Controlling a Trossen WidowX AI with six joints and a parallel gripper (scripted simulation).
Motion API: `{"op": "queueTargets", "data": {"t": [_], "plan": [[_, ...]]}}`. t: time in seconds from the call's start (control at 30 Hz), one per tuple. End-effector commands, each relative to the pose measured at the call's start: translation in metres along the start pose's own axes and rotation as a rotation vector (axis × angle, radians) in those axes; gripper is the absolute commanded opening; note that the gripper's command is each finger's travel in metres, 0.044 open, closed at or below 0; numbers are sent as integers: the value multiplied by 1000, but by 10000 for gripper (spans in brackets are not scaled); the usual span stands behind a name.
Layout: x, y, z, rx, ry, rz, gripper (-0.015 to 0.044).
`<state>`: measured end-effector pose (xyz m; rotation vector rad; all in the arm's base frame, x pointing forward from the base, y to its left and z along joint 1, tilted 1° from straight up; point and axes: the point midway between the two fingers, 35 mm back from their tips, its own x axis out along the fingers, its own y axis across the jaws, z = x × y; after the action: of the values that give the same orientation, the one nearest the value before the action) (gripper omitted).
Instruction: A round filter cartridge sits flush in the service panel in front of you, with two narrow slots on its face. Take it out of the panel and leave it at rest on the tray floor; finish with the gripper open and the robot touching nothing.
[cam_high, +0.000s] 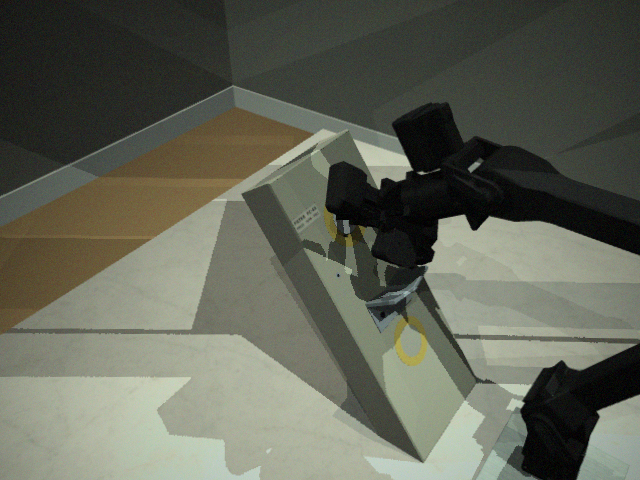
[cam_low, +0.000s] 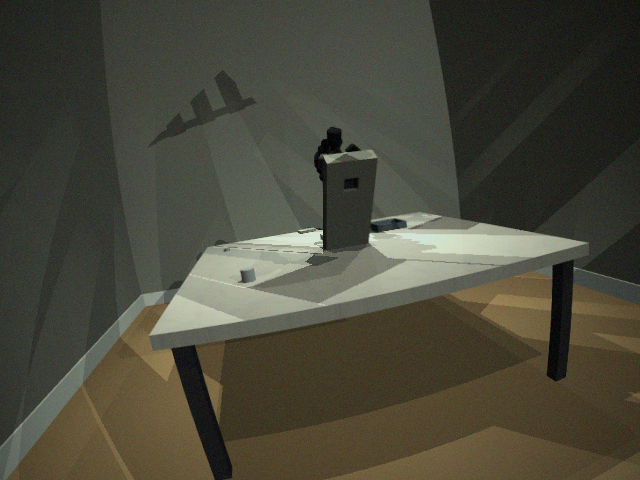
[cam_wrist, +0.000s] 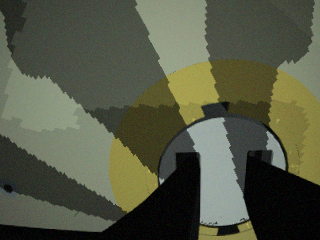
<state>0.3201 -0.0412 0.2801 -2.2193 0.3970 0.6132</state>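
Note:
The round filter cartridge (cam_high: 345, 226) (cam_wrist: 216, 192) has a pale face and sits in the upper part of the tilted service panel (cam_high: 429, 397) (cam_low: 346, 217), inside a yellow ring (cam_wrist: 125, 172). It looks about flush with the panel face. My gripper (cam_wrist: 218, 168) is shut on the cartridge, its two black fingertips at the two slots on the face. Dark notches show at the top and bottom edges of the hole. How deep the fingertips sit is hidden. The dark blue tray (cam_low: 380, 227) lies on the table behind the panel in the exterior view.
A grey angular bracket (cam_high: 397, 297) stands out from the panel below my gripper. A second yellow ring (cam_high: 409, 361) is lower on the panel. A small grey cylinder (cam_low: 248, 274) stands on the table. A translucent plate (cam_high: 498, 459) lies by the arm's lower part.

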Motion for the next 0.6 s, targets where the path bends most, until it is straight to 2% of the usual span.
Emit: {"op": "queueTargets", "data": {"t": [0.0,0.57], "plan": [[18,-1,0,126,-14,5,0],[22,-1,1,713,-13,11,0]]}}
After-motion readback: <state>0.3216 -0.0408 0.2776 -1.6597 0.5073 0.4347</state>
